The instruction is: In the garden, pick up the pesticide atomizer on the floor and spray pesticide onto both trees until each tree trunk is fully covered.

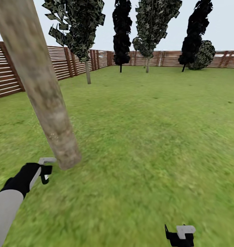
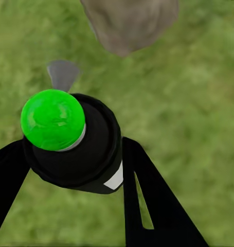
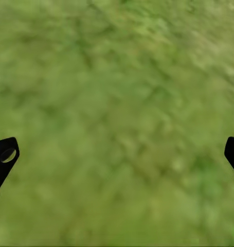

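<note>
Your left gripper point(image 2: 75, 164) was clamped on the pesticide atomizer point(image 2: 70, 141), its two black fingers point(image 2: 147, 195) pressed against the sides of the black body. From the left wrist view you had the bright green round cap facing the camera, a white patch low on the body, and a grey piece poking out past the cap toward the base of the tree trunk point(image 2: 129, 23). From the head view the bottle itself was mostly hidden behind the left gripper point(image 1: 45, 169); you only got a pale grey bit of it near the gripper, just beside the foot of the tree trunk point(image 1: 41, 89), which leaned across the frame as a thick mottled pale column. I cannot tell whether that grey tip touched the trunk.

Your right gripper point(image 3: 117, 154) was spread wide with nothing between the fingers; in the right wrist view the two dark fingertips point(image 3: 3, 157) sat at opposite edges with only grass point(image 3: 117, 103) behind them. In the head view the right gripper point(image 1: 180, 235) hung low, well apart from the trunk.

Beyond the trunk, the head view gave you the lawn running to the wooden fence point(image 1: 62, 61), a second pale-trunked tree point(image 1: 87, 72) near that fence, and dark cypresses point(image 1: 122, 37) farther back.
</note>
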Robot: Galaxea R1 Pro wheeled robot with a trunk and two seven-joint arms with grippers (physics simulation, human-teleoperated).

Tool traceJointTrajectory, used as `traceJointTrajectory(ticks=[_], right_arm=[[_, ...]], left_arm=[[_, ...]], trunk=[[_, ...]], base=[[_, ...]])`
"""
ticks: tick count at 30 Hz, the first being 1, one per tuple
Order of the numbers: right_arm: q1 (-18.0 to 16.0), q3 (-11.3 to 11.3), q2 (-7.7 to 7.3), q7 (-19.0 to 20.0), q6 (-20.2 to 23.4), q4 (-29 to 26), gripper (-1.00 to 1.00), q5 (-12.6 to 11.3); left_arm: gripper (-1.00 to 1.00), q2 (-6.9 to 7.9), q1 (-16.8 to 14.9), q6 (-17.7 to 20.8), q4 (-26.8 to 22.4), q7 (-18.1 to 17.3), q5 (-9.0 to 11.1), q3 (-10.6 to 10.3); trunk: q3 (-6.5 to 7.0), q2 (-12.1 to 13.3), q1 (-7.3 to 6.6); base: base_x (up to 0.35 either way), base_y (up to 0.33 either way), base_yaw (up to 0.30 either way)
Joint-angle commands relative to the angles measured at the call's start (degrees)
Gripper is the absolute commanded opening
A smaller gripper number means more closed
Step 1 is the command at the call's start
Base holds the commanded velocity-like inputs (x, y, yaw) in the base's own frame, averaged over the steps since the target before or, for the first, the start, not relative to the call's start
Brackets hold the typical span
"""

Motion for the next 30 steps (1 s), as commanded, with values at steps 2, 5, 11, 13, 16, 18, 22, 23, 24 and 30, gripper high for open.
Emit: traceJointTrajectory(ticks=[2,5,11,13,16,18,22,23,24,30], right_arm=[[0.0,0.0,0.0,0.0,0.0,0.0,1.0,0.0],[0.0,0.0,0.0,0.0,0.0,0.0,1.0,0.01],[0.0,0.09,0.1,0.06,0.0,0.0,1.0,0.08],[0.0,0.02,0.09,0.01,0.0,0.0,1.0,0.04],[0.0,0.0,0.06,-0.14,-0.08,-0.06,1.0,0.01],[0.0,0.0,0.01,-0.17,-0.09,-0.01,1.0,0.0],[0.0,0.0,0.0,-0.18,-0.09,0.0,1.0,0.0],[0.0,0.0,0.0,-0.18,-0.09,0.0,1.0,0.0],[0.0,0.0,0.0,-0.16,-0.09,0.0,1.0,0.0],[0.0,0.0,0.03,-0.1,-0.09,0.0,1.0,0.0]], left_arm=[[-1.0,-0.22,0.05,-0.12,0.09,0.48,-0.02,-0.05],[-1.0,-0.31,0.06,-0.56,0.06,0.68,-0.07,0.01],[-1.0,-3.14,0.09,-8.48,5.68,0.76,0.39,0.1],[-1.0,-3.41,0.18,-10.99,7.78,1.17,0.65,0.1],[-1.0,-4.83,0.23,-11.73,8.17,1.23,0.32,0.04],[-1.0,-5.48,0.23,-11.84,8.21,1.27,0.02,0.04],[-1.0,-5.41,0.23,-11.9,8.15,1.55,-0.08,0.09],[-1.0,-5.27,0.25,-12.11,8.17,2.27,-0.06,0.11],[-1.0,-5.07,0.28,-12.91,8.19,3.79,-0.01,0.14],[-1.0,-7.12,0.83,-14.65,8.41,7.65,0.69,0.01]], trunk=[[0.0,0.0,0.0],[0.0,0.0,0.0],[0.0,0.0,0.0],[0.0,0.0,0.0],[0.0,0.0,0.0],[0.0,0.0,0.0],[0.0,0.0,0.0],[0.0,0.0,0.0],[0.0,0.0,0.0],[0.0,0.0,0.0]], base=[[0.332,-0.012,0.275],[0.297,-0.002,0.275],[0.021,0.0,0.275],[0.0,0.0,0.266],[0.141,-0.092,0.076],[0.232,-0.166,0.005],[0.234,-0.183,0.001],[0.223,-0.201,0.0],[0.221,-0.202,0.0],[0.234,-0.193,0.0]])
